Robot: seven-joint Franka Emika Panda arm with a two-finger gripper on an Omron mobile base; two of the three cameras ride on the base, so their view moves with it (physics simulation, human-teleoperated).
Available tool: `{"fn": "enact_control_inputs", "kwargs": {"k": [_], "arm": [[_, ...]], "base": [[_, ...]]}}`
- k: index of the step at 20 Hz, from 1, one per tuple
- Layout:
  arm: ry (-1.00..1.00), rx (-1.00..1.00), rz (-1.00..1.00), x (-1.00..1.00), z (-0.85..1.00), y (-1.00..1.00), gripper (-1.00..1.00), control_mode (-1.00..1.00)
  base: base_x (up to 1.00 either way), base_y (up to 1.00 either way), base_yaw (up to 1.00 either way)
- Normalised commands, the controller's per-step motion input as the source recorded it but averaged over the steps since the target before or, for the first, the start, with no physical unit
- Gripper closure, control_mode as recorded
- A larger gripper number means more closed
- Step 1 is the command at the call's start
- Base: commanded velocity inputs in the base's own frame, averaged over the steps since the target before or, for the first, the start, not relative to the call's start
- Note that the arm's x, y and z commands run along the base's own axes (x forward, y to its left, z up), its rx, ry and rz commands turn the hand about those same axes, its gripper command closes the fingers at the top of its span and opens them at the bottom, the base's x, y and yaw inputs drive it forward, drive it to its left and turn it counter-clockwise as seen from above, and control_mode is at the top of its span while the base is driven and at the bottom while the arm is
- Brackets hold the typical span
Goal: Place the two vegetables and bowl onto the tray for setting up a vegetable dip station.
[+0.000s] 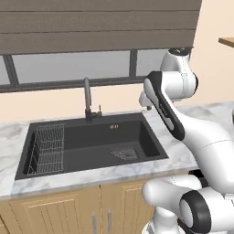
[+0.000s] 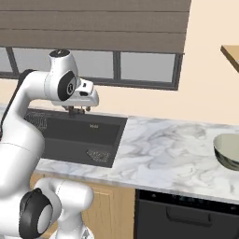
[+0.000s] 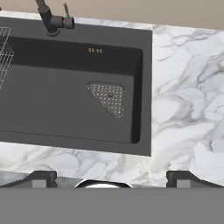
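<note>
The tool [image 3: 112,177] hangs wide and empty; the bowl [image 2: 228,151] is round, deep, greyish-green outside, pale inside.

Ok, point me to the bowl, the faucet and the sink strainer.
bowl [image 2: 228,150], right base view, cream inside.
faucet [image 1: 87,98], left base view, upright neck.
sink strainer [image 3: 109,97], hand view, perforated middle.

Looking down on dark sink [image 3: 65,109]: faucet [image 3: 50,19] at its far rim, triangular strainer [image 3: 109,98] inside, marble counter [image 3: 188,96] alongside, gripper [image 3: 111,179] fingertips wide apart.
</note>
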Motion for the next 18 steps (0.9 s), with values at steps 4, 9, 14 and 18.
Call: {"fn": "enact_control_inputs", "kwargs": {"k": [4,9,14,18], "arm": [[0.00,0.00,0.00,0.00,0.00,0.00,-1.00,1.00],[0.00,0.00,0.00,0.00,0.00,0.00,-1.00,1.00],[0.00,0.00,0.00,0.00,0.00,0.00,-1.00,1.00],[0.00,0.00,0.00,0.00,0.00,0.00,-1.00,1.00]], "base": [[-0.09,-0.63,0.00],[-0.06,-0.63,0.00],[-0.05,-0.63,0.00],[-0.04,-0.63,0.00]]}}
